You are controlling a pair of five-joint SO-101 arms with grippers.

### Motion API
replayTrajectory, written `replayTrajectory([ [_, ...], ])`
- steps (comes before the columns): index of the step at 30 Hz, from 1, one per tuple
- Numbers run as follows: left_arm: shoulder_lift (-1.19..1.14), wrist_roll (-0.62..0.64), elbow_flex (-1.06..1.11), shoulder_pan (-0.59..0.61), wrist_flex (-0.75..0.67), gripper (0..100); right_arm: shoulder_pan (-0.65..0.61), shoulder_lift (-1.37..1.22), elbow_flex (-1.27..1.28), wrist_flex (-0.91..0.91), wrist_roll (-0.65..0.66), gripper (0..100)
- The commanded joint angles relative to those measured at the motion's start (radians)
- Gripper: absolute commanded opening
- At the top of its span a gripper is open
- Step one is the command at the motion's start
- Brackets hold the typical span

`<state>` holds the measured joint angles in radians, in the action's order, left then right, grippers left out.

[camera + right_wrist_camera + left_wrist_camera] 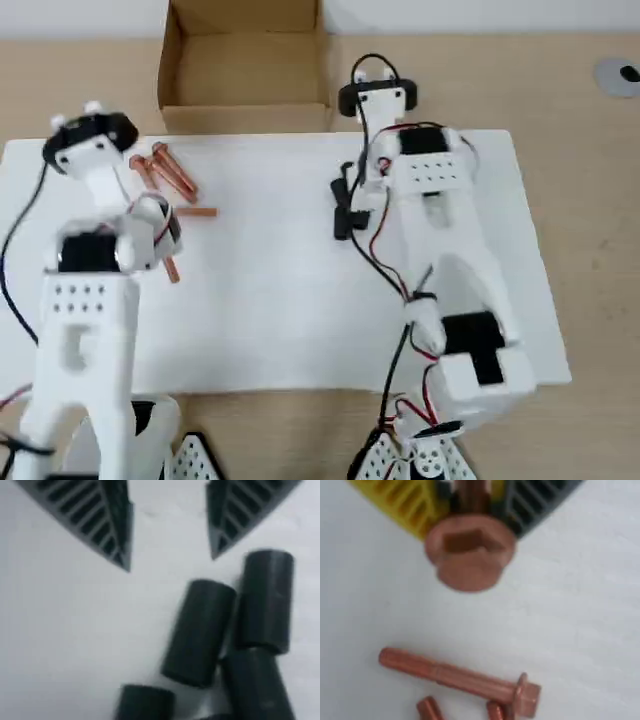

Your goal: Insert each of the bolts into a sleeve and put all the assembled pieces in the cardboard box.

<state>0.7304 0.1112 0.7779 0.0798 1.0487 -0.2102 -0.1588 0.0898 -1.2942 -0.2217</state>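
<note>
held bolt (469,552): copper, flanged hex head. its shank is pinched between the left fingers (405,505), one yellow and one dark, closed on it. the head sticks out past the fingertips, over the white sheet (270,310).

loose bolts (170,172): a small heap near the far-left corner of the sheet. in the left wrist view one lies flat on its side just beside the held bolt, and the tips of two more show past it.

sleeves (200,630): dark cylinders lying on their sides on the sheet, at least four. three touch in a cluster. one lies a little apart.

right fingers (100,515): both dark, spread open, nothing between them, tips just beside the sleeve cluster. in the high view this arm stands over the right half of the sheet, toward its far edge.

cardboard box (245,118): open top, on the bench (580,180), touching the sheet's far edge left of the middle, near the bolt heap. no bolt or sleeve visible inside.
</note>
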Motion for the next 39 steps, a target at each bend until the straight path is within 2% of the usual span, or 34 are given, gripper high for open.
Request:
replayTrajectory([
  [1, 0.143, -0.02, 0.11, -0.011, -0.1, 1, -0.021, -0.062, -0.071, 0.015, -0.049, 13.8],
  [11, 0.343, -0.017, 0.265, -0.018, -0.193, 1, -0.019, -0.177, -0.197, 0.012, -0.077, 13.8],
  [17, 0.349, -0.012, 0.27, -0.012, -0.193, 1, -0.021, -0.182, -0.211, 0.017, -0.081, 13.8],
  [22, 0.357, 0.043, 0.272, -0.011, -0.193, 1, -0.021, -0.214, -0.216, 0.015, -0.081, 13.8],
  [33, 0.357, 0.041, 0.273, -0.011, -0.193, 1, -0.021, -0.28, -0.228, 0.018, -0.083, 14.0],
  [39, 0.357, 0.002, 0.273, -0.011, -0.19, 1, -0.021, -0.28, -0.231, 0.032, -0.081, 13.9],
])
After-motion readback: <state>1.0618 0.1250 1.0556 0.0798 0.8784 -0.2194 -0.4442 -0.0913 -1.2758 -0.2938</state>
